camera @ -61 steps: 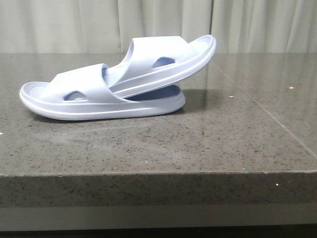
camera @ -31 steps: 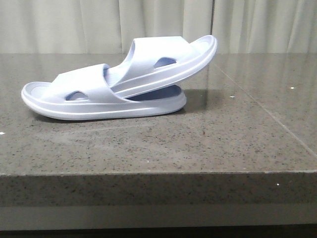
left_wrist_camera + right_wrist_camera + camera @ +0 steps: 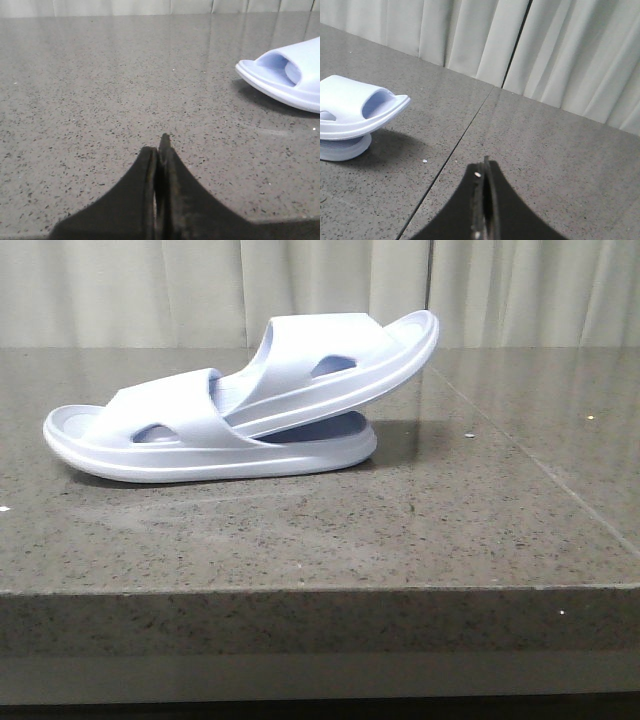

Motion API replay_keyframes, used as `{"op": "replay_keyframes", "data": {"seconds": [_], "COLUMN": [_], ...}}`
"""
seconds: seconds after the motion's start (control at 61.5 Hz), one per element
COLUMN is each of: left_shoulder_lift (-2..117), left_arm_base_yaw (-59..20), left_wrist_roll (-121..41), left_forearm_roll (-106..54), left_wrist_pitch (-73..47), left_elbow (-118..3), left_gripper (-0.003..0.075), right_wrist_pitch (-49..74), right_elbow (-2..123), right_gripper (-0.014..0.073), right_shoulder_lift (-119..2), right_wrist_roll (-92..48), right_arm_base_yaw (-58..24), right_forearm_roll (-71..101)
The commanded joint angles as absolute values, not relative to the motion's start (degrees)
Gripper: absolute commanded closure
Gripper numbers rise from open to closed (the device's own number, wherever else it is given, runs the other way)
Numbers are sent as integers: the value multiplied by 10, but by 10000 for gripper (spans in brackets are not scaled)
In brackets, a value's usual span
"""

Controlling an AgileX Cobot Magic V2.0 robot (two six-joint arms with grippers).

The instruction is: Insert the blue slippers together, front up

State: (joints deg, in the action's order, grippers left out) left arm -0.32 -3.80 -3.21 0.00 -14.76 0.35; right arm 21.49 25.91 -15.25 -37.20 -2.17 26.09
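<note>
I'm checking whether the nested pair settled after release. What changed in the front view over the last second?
Very little. The nested blue slippers sit a touch further right in the view than a second ago, as does the table itself, with no shift in the last half second. The upper slipper remains tucked under the lower one's strap, toe raised. Nothing was gripped or released in view; both grippers' jaws are closed and clear of the pair.

I'm looking over a dark grey speckled stone worktop (image 3: 300, 530), polished enough to catch soft reflections, with a thin seam (image 3: 530, 455) running diagonally on my right. Pale pleated curtains (image 3: 150, 290) hang behind it.
</note>
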Motion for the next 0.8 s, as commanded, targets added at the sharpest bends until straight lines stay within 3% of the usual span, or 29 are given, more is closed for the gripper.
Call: {"op": "replay_keyframes", "data": {"seconds": [0.0,0.781], "left_shoulder_lift": [-16,-16], "left_arm_base_yaw": [-42,-42], "left_wrist_roll": [-28,-28], "left_forearm_roll": [0,0], "left_wrist_pitch": [-88,-75], "left_elbow": [14,14], "left_gripper": [739,739], "right_wrist_pitch": [170,170], "right_elbow": [273,273], "right_gripper": [653,653], "right_shoulder_lift": [-157,-157], "right_wrist_roll": [-376,-376], "right_arm_base_yaw": [-23,-23], "right_forearm_roll": [268,268]}}
